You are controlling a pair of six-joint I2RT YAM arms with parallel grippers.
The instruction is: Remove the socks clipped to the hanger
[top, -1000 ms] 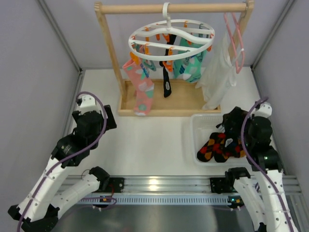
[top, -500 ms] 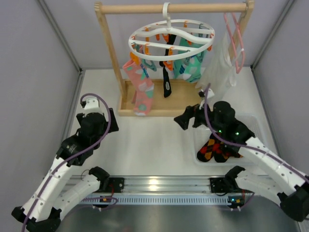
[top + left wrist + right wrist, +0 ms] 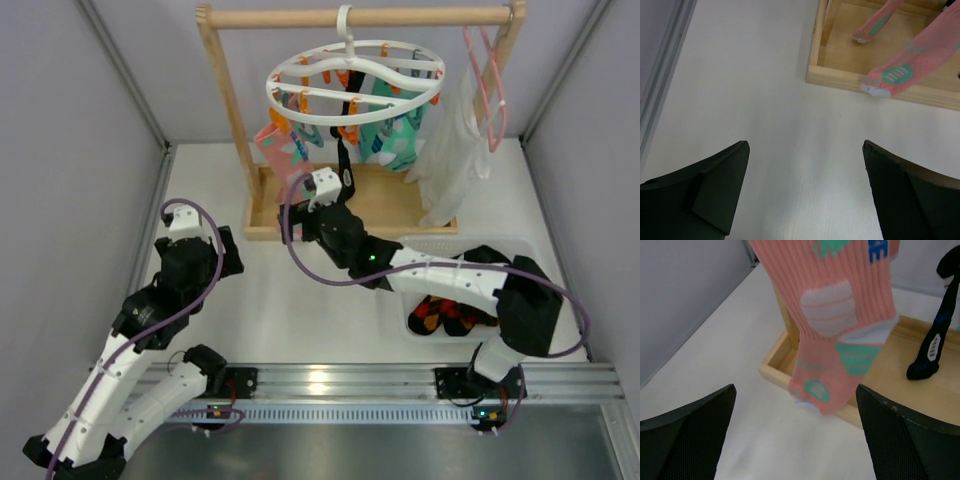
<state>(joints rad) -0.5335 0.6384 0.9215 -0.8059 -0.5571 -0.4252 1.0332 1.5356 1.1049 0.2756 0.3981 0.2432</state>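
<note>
There are two robot arms, one round hanger (image 3: 355,75) and a bunch of little socks (image 3: 385,130) clipped under it. I count two pink socks (image 3: 896,75) in the left wrist view and one black sock (image 3: 345,170). The teal socks (image 3: 402,142) hang so close together that I cannot count them.

The hanger is at the top middle of the top view. It hangs by its hook from a wooden rail (image 3: 400,17). It is a white ring with bars across it, and it has small orange and teal clips. The pink socks have teal and white patches. The black sock is thin and has a pale patch near the toe.

The right arm starts at the lower right, bends, and lies long across the middle toward the left. Its wrist is by the front of the wooden frame, just under the socks. The right claw (image 3: 796,390) is wide open and has nothing in it. Its two fingers sit in the lower corners of the right wrist view, and a pink sock hangs in front, between them.

The left arm is bent at the lower left. The left claw (image 3: 805,145) is wide open too, with nothing in it, over the white table (image 3: 300,290).

One white tray (image 3: 412,250) at the lower right has orange-and-black socks (image 3: 445,312) in it.
</note>
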